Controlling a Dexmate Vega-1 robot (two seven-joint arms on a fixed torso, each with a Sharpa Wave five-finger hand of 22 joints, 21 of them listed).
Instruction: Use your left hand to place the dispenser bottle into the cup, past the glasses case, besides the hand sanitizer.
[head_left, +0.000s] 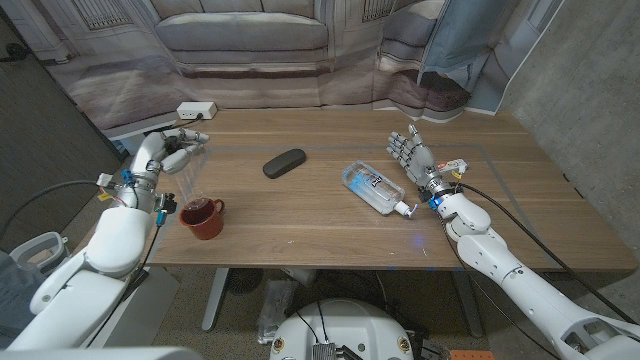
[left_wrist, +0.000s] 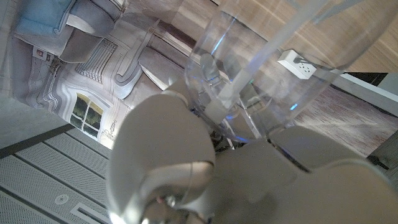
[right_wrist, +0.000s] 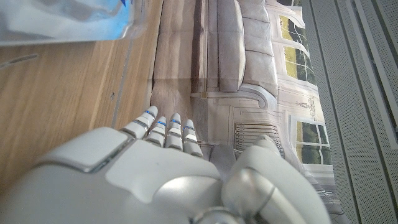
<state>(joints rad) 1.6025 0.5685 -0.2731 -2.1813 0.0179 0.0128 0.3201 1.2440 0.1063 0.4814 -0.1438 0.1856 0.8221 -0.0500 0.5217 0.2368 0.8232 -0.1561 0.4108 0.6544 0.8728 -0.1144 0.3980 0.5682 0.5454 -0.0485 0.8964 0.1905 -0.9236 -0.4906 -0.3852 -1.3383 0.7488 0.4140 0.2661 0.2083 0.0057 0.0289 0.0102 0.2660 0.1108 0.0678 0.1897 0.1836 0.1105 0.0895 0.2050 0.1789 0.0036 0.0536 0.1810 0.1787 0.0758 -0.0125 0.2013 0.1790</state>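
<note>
Soft, even light over my wooden table (head_left: 300, 215), shadows faint; my left wrist view blurs on the clear plastic bottle (left_wrist: 261, 56), glinting blue

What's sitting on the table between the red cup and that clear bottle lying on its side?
In the head view, only the dark glasses case lies roughly between the red cup and hand sanitizer bottle, set slightly farther back.

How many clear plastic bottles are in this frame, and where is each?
2. One dispenser bottle is gripped by the left hand at the table's far-left corner; the hand sanitizer lies on its side on the table beside the right hand.
</note>
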